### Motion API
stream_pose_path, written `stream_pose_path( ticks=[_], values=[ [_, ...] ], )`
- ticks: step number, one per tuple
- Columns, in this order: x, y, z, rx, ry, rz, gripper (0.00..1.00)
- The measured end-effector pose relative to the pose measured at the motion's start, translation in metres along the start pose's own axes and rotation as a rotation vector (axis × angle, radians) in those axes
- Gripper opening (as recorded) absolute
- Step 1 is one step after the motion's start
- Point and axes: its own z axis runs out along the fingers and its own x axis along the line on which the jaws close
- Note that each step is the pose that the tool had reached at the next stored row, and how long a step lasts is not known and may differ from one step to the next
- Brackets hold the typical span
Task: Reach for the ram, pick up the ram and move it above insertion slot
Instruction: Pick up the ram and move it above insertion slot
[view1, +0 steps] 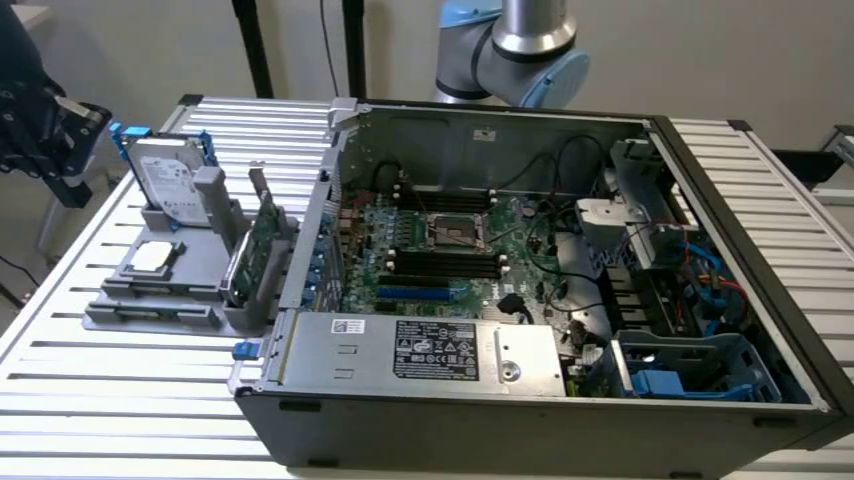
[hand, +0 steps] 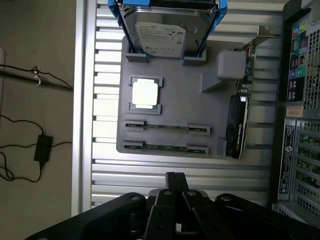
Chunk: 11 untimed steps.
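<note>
- Tool: fingers pressed together, empty, hovering over the desk, short of the grey holder.
- Ram: on edge in the holder's groove, probably for easy pinching; second stick just beside.

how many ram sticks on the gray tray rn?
2. Both lie side by side in parallel slots on the tray: first ram next to the CPU, second ram along the tray's edge. None look hidden there.
</note>
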Motion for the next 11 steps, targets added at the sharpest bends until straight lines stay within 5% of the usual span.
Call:
stream_pose_path(
  ticks=[9, 11],
  values=[
    [0.0000, 0.0000, 0.0000, 0.0000, 0.0000, 0.000, 0.11],
    [0.0000, -0.0002, 0.0000, -0.0072, 0.0001, -0.006, 0.11]
  ],
)
